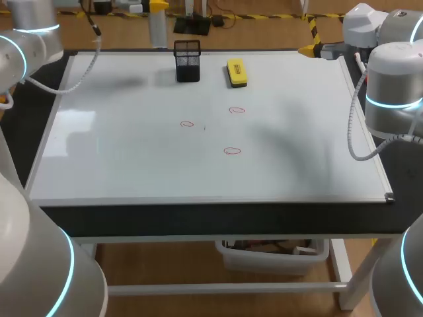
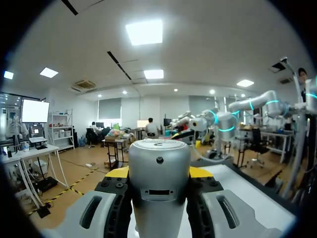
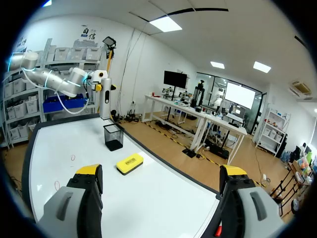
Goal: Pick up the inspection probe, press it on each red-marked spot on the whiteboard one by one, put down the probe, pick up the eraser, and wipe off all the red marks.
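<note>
the whiteboard (image 1: 132,158) lies flat and covers most of the table (image 1: 198,221). 3 red marks are drawn near its middle: 1 toward the left (image 1: 188,123), 1 farther back and to the right (image 1: 237,110), and 1 nearer the front (image 1: 232,150). all 3 are small open ovals, well apart from each other.

a black mesh cup (image 1: 188,61) stands upright near the far edge of the board. the yellow eraser (image 1: 236,72) lies flat just to its right, close by but not touching it. from the right wrist view the eraser (image 3: 130,162) sits ahead of the fingers, with the cup (image 3: 114,136) beyond it.

the probe (image 1: 158,30), a silver-grey cylinder, is held upright, left of the cup. the left gripper (image 2: 158,172) has it: the cylinder (image 2: 158,183) fills the gap between the fingers, and a yellow fingertip (image 2: 117,172) presses against each side. whether its lower end rests on the table or hangs above it cannot be told.

the right gripper (image 3: 161,171) is spread wide with nothing between its fingers. it hangs above the right side of the board, pointing across it toward the probe (image 3: 105,99).
</note>
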You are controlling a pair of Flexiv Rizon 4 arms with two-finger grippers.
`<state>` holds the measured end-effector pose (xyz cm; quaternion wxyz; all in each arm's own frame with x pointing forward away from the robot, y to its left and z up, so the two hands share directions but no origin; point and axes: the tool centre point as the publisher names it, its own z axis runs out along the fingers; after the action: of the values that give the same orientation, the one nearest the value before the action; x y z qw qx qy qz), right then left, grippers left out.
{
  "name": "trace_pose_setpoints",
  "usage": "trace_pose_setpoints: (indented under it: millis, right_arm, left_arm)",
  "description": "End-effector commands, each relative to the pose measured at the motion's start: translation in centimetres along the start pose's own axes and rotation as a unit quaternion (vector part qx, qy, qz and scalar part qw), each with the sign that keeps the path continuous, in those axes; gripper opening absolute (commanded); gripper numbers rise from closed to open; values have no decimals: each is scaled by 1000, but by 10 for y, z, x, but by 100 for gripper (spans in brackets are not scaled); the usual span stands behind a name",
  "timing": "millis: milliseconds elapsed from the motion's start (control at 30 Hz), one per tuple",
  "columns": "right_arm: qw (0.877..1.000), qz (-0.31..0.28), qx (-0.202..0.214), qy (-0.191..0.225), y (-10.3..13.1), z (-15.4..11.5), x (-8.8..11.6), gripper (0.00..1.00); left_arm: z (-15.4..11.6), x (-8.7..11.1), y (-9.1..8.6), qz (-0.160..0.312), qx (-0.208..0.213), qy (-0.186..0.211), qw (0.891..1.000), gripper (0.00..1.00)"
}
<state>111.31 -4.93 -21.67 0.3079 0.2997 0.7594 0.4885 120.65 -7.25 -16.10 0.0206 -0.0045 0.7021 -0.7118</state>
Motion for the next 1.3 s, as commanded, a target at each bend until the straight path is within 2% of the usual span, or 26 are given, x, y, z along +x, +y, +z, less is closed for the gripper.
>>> trace_pose_setpoints:
  millis: [33, 400, 733, 1300]
  right_arm:
    - [1000, 0, 1, 1, 0, 0, 0, 100]
    - [1000, 0, 1, 1, 0, 0, 0, 100]
    - [1000, 0, 1, 1, 0, 0, 0, 100]
    - [1000, 0, 1, 1, 0, 0, 0, 100]
  left_arm:
    - [-16, 16, -2, 2, -4, -24, 1000, 0]
    - [-60, 30, 5, 15, -6, -68, 998, 0]
    - [-94, 44, 15, 19, -15, -91, 996, 0]
    - [-108, 58, 37, 10, -8, -107, 994, 0]
